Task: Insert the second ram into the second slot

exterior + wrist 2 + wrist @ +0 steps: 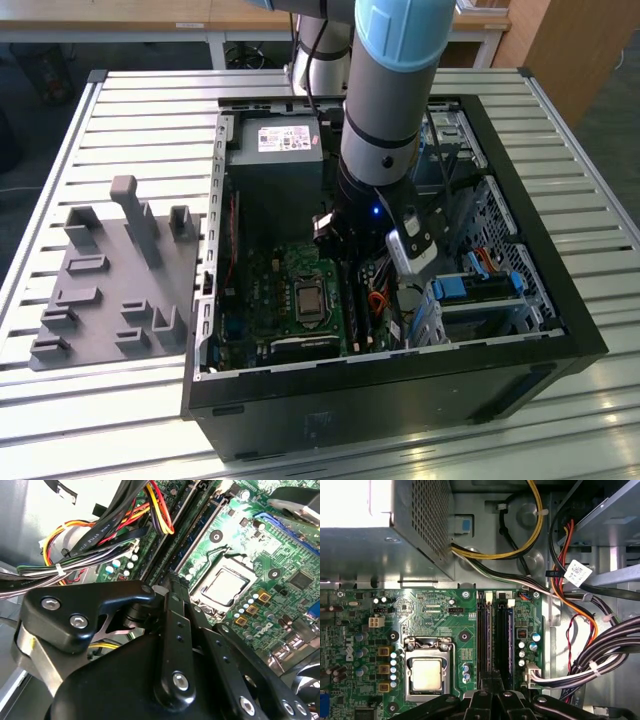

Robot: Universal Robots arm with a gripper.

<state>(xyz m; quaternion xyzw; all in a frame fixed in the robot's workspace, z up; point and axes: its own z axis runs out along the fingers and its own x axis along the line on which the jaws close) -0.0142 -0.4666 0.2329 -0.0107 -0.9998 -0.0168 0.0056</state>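
Note:
My gripper is deep in the computer case, low over the memory slots beside the processor socket. Its fingers are pinched together on the second ram, a thin stick seen edge-on along the slot closer to the socket. Another blue stick with dark chips stands in the neighbouring slot. In the second wrist view the black fingers meet just short of the slots, and the blue stick runs away from them. The arm hides only part of the gripper in the exterior view.
A bundle of black, red and yellow cables hangs close beside the slots. The power supply box fills the case's far corner. Drive bays sit on the exterior view's right. A grey holder plate lies outside the case on the slatted table.

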